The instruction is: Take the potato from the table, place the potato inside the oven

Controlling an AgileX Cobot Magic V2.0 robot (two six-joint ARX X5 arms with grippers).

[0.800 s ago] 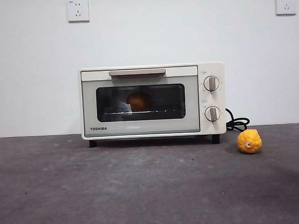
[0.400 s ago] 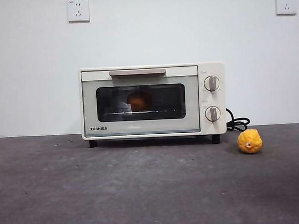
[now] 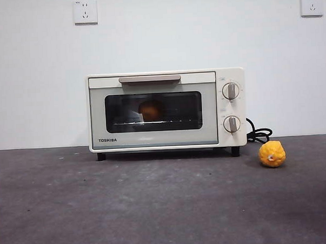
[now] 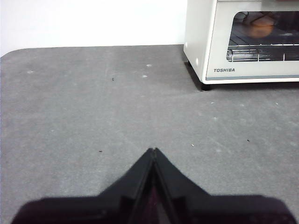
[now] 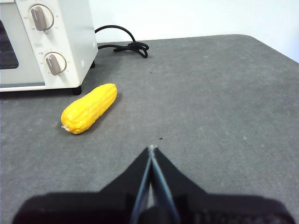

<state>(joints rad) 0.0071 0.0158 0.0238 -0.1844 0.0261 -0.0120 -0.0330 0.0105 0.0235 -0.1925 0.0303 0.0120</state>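
The left gripper [image 4: 153, 151] hangs low over the bare left part of the table [image 3: 156, 209], jaws pressed together and holding nothing. Further right, at the table's back edge against a white wall, stands the oven [image 3: 166, 110], cream-white, with "TOSHIBA" printed in dark letters at the door's lower left corner. Its door is closed, and the potato [image 3: 151, 109] sits inside on the wire rack, seen through the dark glass. Two round knobs [image 3: 230, 91] sit on the oven's right side, and a black power cord [image 3: 259, 134] coils behind it. Just beside the oven's right front foot lies a yellow corn cob [image 5: 88, 108]. The right gripper [image 5: 151, 149] hovers over the table's right part, jaws closed together and empty. Two wall sockets [image 3: 85, 12] are mounted high on the wall.
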